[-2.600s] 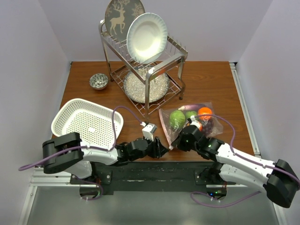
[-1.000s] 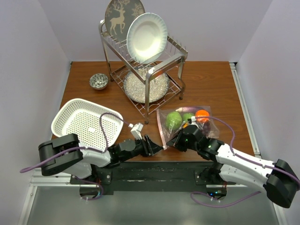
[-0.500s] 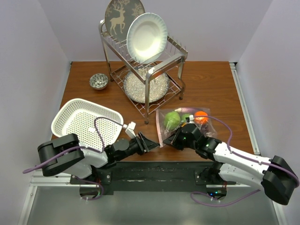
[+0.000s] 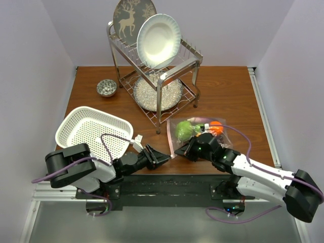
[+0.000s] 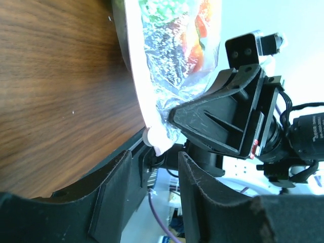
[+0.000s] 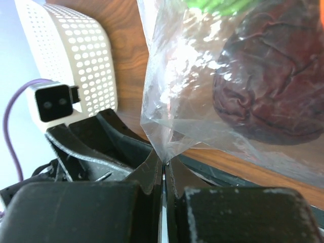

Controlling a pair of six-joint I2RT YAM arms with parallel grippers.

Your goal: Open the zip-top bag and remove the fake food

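Note:
The zip-top bag [image 4: 198,135] lies at the table's near middle-right, its pinkish zip strip [image 4: 170,137] on its left edge. Inside it I see fake food: a green cabbage-like ball [image 4: 183,130], an orange fruit [image 4: 216,126] and a dark purple piece [image 6: 268,86]. My right gripper [image 4: 181,150] is shut on the bag's near-left corner [image 6: 164,152]. My left gripper [image 4: 163,157] is open and empty just left of that corner. In the left wrist view the gripper [image 5: 156,162] has the bag's pink corner [image 5: 156,140] just beyond its fingertips.
A white perforated basket [image 4: 93,132] sits at the near left, close behind my left arm. A metal dish rack [image 4: 157,81] with plates stands at the back middle. A small patterned bowl [image 4: 106,87] is at the back left. The table's front edge runs right under both grippers.
My right gripper has pulled the bag's corner left, and the bag slid left and slightly toward the front. My left arm has drawn back to the left, its open gripper staying beside the corner.

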